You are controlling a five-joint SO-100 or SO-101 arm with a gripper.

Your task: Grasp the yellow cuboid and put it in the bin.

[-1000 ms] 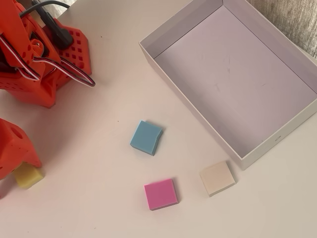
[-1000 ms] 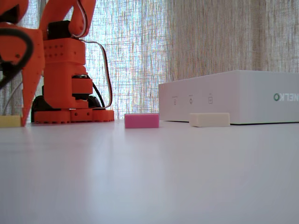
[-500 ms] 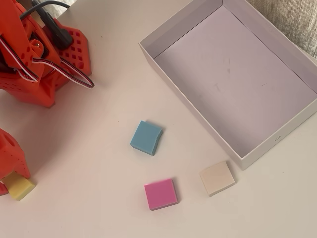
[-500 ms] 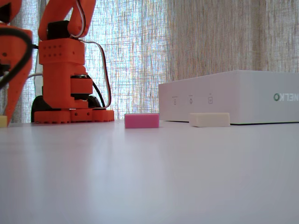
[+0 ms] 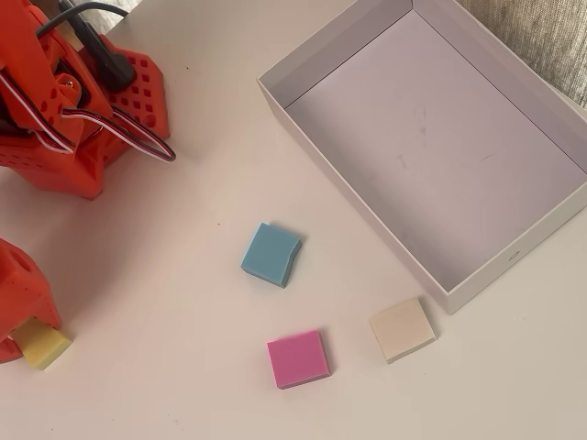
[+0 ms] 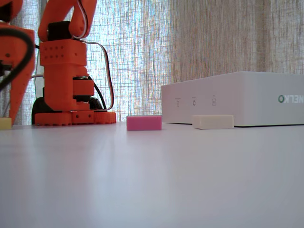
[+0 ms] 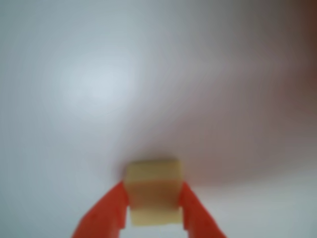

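Observation:
The yellow cuboid (image 5: 43, 346) sits at the bottom left in the overhead view, at table level in the fixed view (image 6: 4, 123). My orange gripper (image 7: 151, 198) has one finger pressed on each side of the cuboid (image 7: 151, 183) in the blurred wrist view, shut on it. The gripper (image 5: 26, 337) reaches down over it at the overhead view's left edge. The bin (image 5: 367, 211), a large white box with a lavender-grey floor, stands at the upper right, well away from the gripper. It shows as a white wall (image 6: 237, 97) in the fixed view.
A blue block (image 5: 271, 255), a pink block (image 5: 298, 358) and a beige block (image 5: 403, 329) lie between the gripper and the bin. The arm's orange base (image 5: 83, 110) stands at the upper left. A curtain hangs behind the table in the fixed view.

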